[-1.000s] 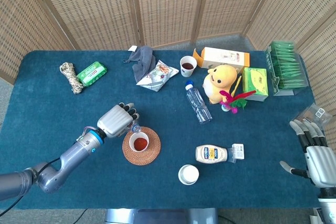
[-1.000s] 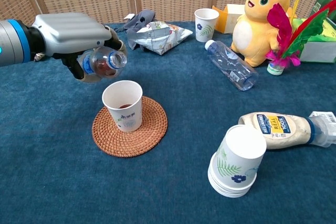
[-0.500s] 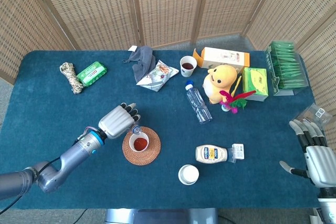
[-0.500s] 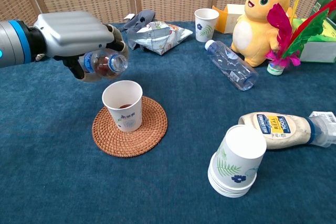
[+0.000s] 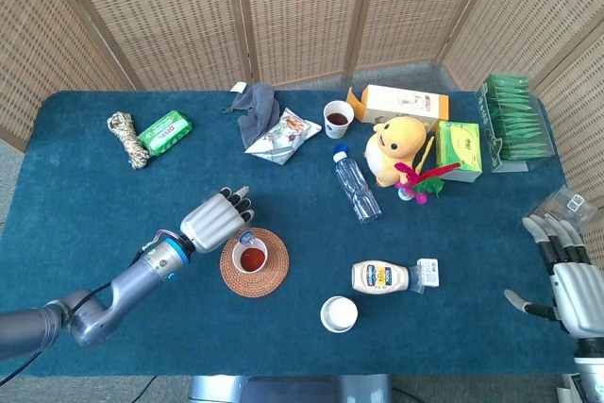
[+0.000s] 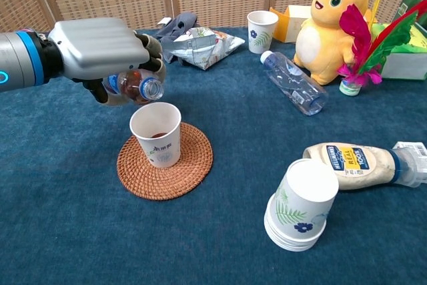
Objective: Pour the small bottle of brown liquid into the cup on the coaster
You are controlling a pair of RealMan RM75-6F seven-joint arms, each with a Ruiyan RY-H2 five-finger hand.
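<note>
Head view: the left hand (image 5: 214, 217) gripped the bottle (image 5: 244, 237) at about ten o'clock from the cup (image 5: 250, 256), which stood on the coaster (image 5: 230, 277) and already showed brown liquid inside. The bottle's mouth lay just beside the cup's rim on that side, its body mostly hidden under the hand. The right hand (image 5: 569, 282) sat at the counter's (image 5: 85, 186) far three o'clock edge, holding nothing, fingers apart. From above, the risk looked to be one of aim: the mouth seemed to sit at the rim, not over the cup's middle, so a stream might land on the coaster or the counter.

Chest view: the left hand (image 6: 100, 51) held the bottle (image 6: 135, 87) nearly level, its long axis running from nine o'clock to three o'clock, mouth pointing toward three o'clock and slightly down. The mouth hung above the cup (image 6: 155, 133) near the rim's eleven o'clock side, apart from it. A little brown liquid remained inside. A steeper tilt would likely be needed for the last of it, and a sudden tip could send it over the rim. A drop in the hand could also knock the light cup off the coaster (image 6: 193, 163). The right hand was out of frame here.
</note>
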